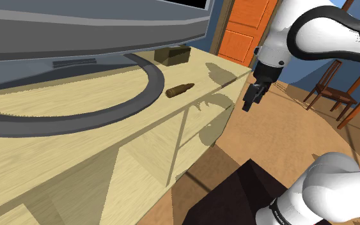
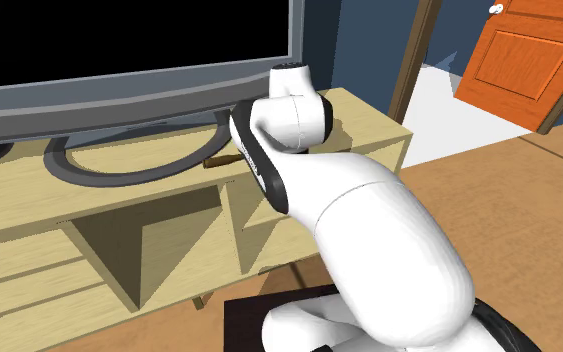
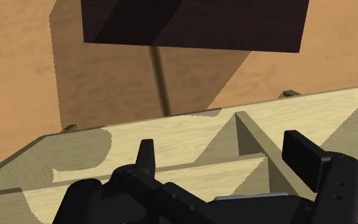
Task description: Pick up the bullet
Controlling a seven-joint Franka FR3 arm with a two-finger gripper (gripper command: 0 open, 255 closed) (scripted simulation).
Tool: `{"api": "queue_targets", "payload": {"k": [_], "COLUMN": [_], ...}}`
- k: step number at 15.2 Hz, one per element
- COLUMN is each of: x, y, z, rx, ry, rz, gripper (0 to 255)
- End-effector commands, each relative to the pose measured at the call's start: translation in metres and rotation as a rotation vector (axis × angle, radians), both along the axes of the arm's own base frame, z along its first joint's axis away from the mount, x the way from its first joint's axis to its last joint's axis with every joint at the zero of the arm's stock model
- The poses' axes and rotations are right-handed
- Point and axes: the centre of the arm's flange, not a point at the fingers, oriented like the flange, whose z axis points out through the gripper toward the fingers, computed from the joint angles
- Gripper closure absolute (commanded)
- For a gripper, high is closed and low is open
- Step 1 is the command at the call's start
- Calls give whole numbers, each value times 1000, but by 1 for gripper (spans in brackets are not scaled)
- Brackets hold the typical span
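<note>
Jaws spread, nothing between them. In the wrist view the gripper [image 3: 222, 151] looks at the open shelf compartments [image 3: 190, 137] in the desk front, with brown floor [image 3: 18, 70] and the dark stand [image 3: 196, 22] beyond. In the shoulder view the gripper [image 1: 252, 99] hangs off the desk corner, over the floor, and looks to sit below the level of the desk [image 1: 63, 150] top.

The bullet [image 1: 180, 91] lies on its side on the desk top, near the front edge and well apart from the jaws, to their left in the shoulder view. It sits just outside the TV's curved grey base [image 1: 153, 83], not touching it as far as I can tell. In the second exterior view the bullet [image 2: 219, 160] is half hidden by the arm. A dark box [image 1: 172, 55] sits further back on the desk, under the TV [image 1: 76, 25].

Judged step: the approach, with no grasp begun. To do it well:
- Lift clear of the desk edge first, then move in over the top.
- Point the jaws down and centre them over the bullet's middle.
- Turn the wrist so the fingers close across the short width, not along the length.
- Come down low, since it's a thin thing.
- Close gently: it's round and likely rolls if nudged by one finger.
- Keep the fingers off the grey base.
</note>
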Motion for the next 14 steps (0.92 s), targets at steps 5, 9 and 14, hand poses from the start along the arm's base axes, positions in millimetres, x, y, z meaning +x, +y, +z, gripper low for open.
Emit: {"api": "queue_targets", "payload": {"k": [5, 9, 14], "x": [11, 33, 75], "y": [47, 89, 132], "z": [6, 13, 24], "rx": [22, 45, 73], "ry": [-12, -23, -38], "rz": [-260, -520, -845], "gripper": [0, 0, 0]}}
